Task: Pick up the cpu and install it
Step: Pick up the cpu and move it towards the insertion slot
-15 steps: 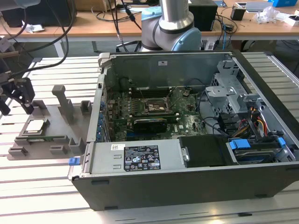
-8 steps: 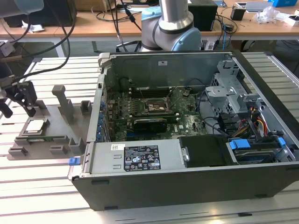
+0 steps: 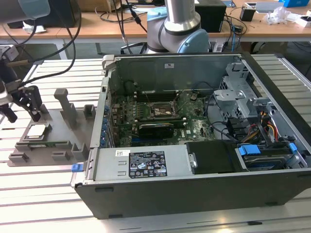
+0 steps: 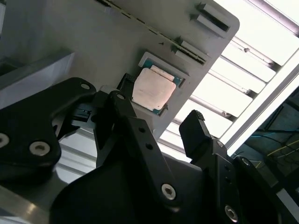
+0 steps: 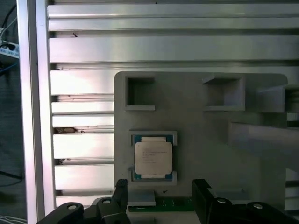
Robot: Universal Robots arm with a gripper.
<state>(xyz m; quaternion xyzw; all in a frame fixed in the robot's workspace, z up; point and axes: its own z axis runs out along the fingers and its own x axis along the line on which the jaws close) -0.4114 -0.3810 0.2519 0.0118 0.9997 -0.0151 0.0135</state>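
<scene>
Lying flat in recess of grey plastic tray (image 5: pixel 210 140): small square silvery-white cpu (image 5: pixel 153 157), thin darker rim. Black two-finger gripper (image 5: pixel 161 196) above it, spread wide, empty (exterior view: tray at 9 o'clock from open computer case (image 3: pixel 204 194)).

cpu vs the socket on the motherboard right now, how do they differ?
The cpu has a pale silvery top; the socket is a dark frame with metal edges. The cpu lies on the grey tray outside the case; the socket sits on the motherboard inside it. The open gripper hangs close to the cpu, far from the socket. Both are squarish and lie flat.
</scene>
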